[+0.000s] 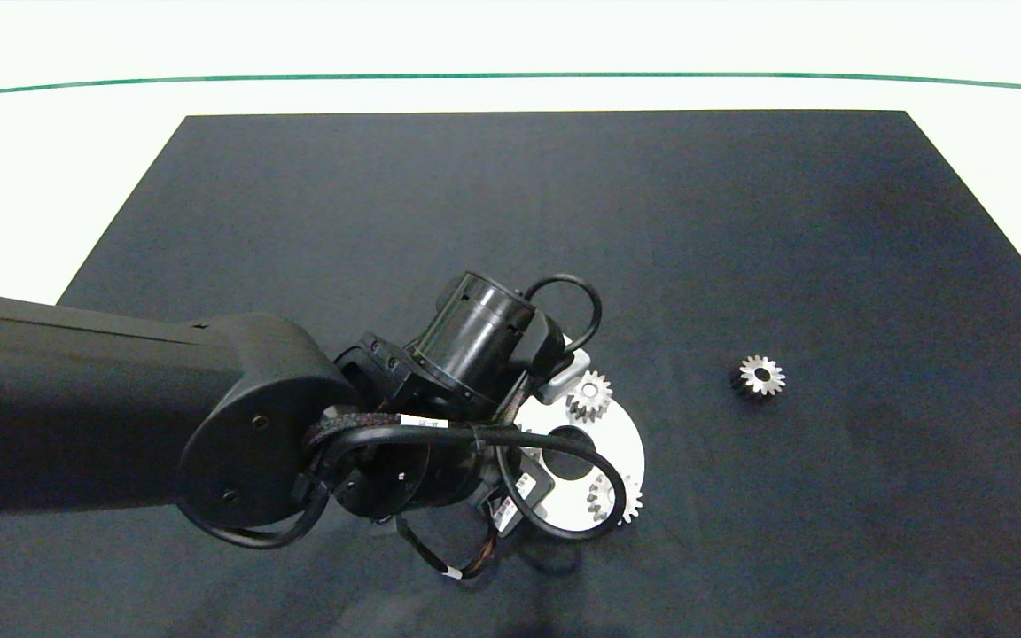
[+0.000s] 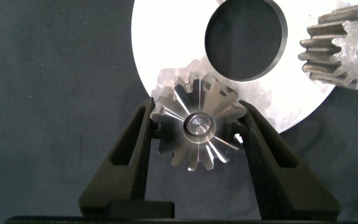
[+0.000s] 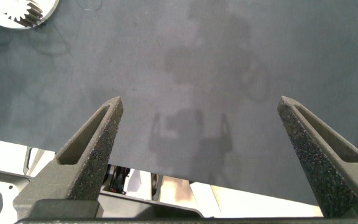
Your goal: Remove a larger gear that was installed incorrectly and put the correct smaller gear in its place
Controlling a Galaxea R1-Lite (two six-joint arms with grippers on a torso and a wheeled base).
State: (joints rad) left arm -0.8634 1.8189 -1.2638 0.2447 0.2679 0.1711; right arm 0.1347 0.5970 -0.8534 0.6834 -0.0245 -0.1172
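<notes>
At the white disc's (image 2: pixel 166 43) rim, the left gripper (image 2: pixel 197 127) clamps the larger gear (image 2: pixel 197 124). Well away from that disc, the right gripper (image 3: pixel 201 134) hangs spread wide over the dark mat (image 3: pixel 185 68).

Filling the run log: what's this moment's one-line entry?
left pincer: around larger gear on plate | right pincer: open, idle

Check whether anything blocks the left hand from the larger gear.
Nothing visible does. The left hand already brackets the larger gear on its pin at the white disc's edge, one finger at each side.
</notes>
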